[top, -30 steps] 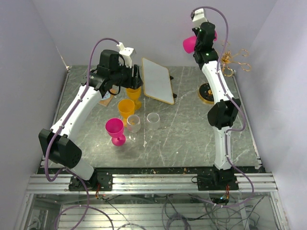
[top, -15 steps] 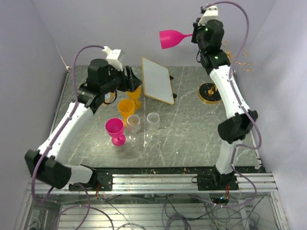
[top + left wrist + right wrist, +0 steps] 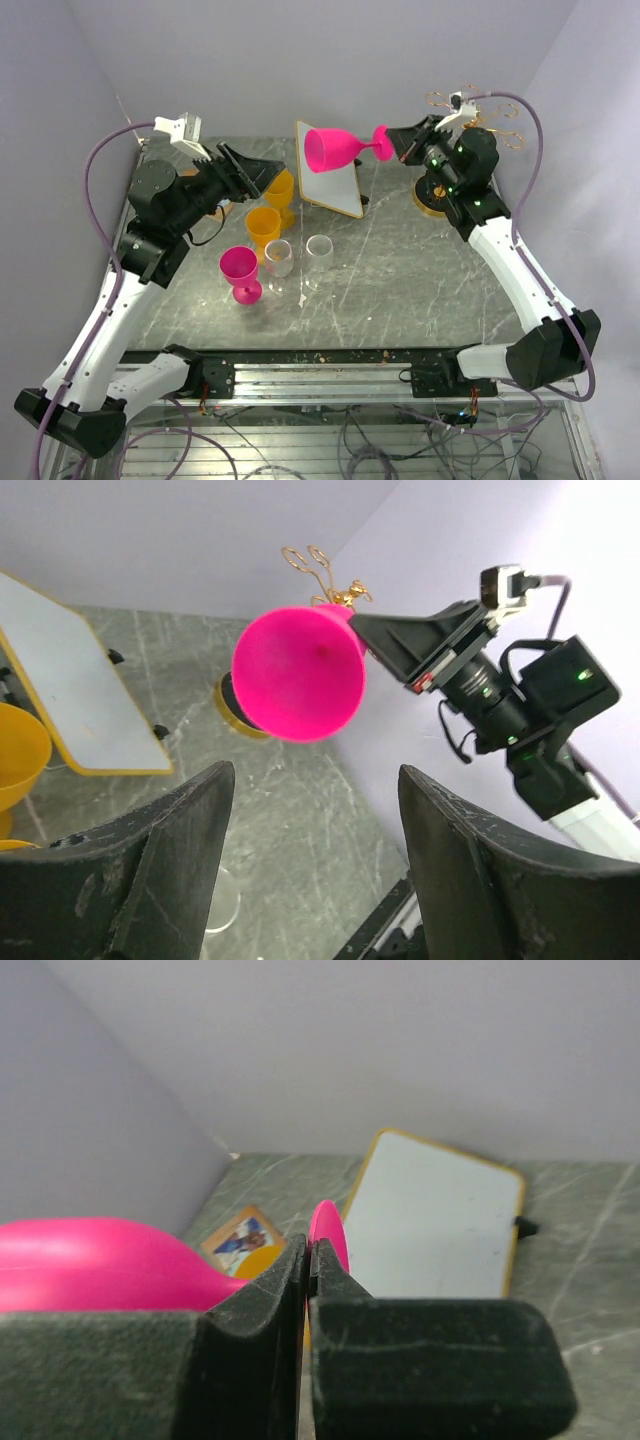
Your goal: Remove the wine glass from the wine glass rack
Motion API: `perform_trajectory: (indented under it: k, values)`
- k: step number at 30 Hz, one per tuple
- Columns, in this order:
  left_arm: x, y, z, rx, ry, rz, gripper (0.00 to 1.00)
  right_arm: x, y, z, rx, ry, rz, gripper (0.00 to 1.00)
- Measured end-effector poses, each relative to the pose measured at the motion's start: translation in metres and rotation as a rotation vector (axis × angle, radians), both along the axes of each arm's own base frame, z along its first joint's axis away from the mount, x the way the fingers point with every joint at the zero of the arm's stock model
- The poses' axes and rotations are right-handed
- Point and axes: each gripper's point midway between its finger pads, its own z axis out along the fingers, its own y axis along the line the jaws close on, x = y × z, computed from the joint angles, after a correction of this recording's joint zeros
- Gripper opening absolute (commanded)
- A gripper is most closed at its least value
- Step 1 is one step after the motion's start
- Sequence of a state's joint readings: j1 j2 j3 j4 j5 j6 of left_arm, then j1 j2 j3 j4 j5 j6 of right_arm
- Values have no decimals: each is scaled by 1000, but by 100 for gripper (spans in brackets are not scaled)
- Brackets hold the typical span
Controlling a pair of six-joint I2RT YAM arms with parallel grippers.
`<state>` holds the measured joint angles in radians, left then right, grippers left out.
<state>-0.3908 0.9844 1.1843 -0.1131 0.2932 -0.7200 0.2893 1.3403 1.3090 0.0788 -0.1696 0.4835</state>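
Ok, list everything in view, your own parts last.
held glass: 1, pink, sideways in the air over the board
pink glass: 1, pink, standing front left
orange glasses: 2, orange, left of the board
clear glasses: 2, clear, mid-table
board: 1, white, yellow rim, far centre
rack: 1, gold, far right
card: 1, picture-printed, by the orange glasses
table: 1, grey marble
left arm: 1, black and white, jaws open
right arm: 1, black and white, jaws shut on held glass's foot
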Motion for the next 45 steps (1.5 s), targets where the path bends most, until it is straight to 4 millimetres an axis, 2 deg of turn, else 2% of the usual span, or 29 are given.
perform_trajectory:
  k: [3, 6, 9, 12, 14, 16, 20, 22, 25, 28, 32, 35, 39, 42, 45]
  values:
    - [-1, -5, -1, -32, 24, -26, 74, -13, 9, -11, 60, 23, 61, 0]
    - [1, -12, -14, -41, 73, -57, 75, -24, 15, -15, 111, 29, 110, 0]
    - [8, -25, -31, -24, 134, -92, 75, -31, 20, -12, 149, 23, 149, 0]
    - [8, -51, -48, 14, 187, -154, 69, -36, 24, -8, 171, 11, 179, 0]
    - [2, -70, -56, 49, 213, -198, 60, -39, 25, -7, 177, 7, 190, 0]
    - [-1, -83, -61, 73, 222, -220, 43, -43, 26, -9, 178, 7, 199, 0]
    - [-3, -89, -67, 100, 227, -211, 19, -53, 22, -11, 176, 2, 201, 0]
    - [0, -88, -70, 108, 236, -194, 8, -59, 19, -11, 171, -6, 193, 14]
    - [5, -90, -79, 125, 256, -181, 7, -68, 11, -22, 149, 6, 165, 43]
    - [8, -96, -97, 185, 293, -185, 7, -72, -1, -39, 93, 44, 103, 71]
    - [13, -103, -121, 288, 344, -180, 7, -71, -26, -58, 4, 93, -33, 93]
    - [17, -107, -136, 378, 370, -176, 7, -74, -49, -74, -82, 135, -140, 99]
    - [28, -117, -151, 519, 394, -188, 7, -82, -76, -90, -189, 182, -250, 100]
    - [39, -129, -166, 637, 417, -210, 7, -90, -89, -92, -234, 192, -297, 99]
    - [42, -137, -192, 741, 455, -245, 7, -100, -101, -88, -255, 182, -337, 100]
